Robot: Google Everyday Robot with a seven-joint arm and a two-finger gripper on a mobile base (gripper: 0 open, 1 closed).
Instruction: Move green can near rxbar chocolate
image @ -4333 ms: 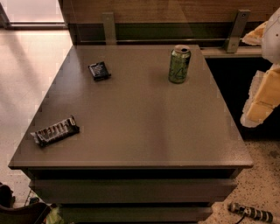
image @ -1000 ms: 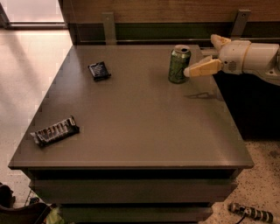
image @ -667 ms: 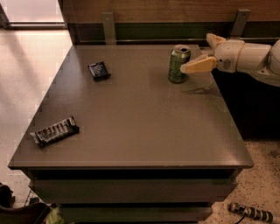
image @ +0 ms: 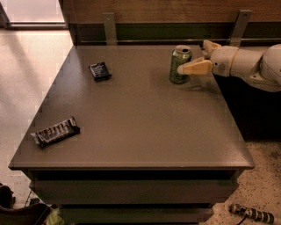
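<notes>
Green can (image: pixel 179 61) stands upright at the tips of the gripper (image: pixel 193 57), whose jaws are spread wide and not closed on it, with rxbar chocolate (image: pixel 55 131) well apart, far past the can.

The table (image: pixel 145 127) top is broad and bare through its middle, so a straight lane runs from the green can (image: pixel 179 54) at the far right down to the rxbar chocolate (image: pixel 55 132) by the front left edge. The small dark packet (image: pixel 100 71) sits far left, off that lane. The gripper (image: pixel 193 56) hangs at the can's right side, fingers spread, the near one crossing the can's front (the arm (image: pixel 257 66) fills the space off the right edge). Behind the can, metal posts (image: pixel 109 26) and a wooden back panel (image: pixel 153 11) close the far side.
</notes>
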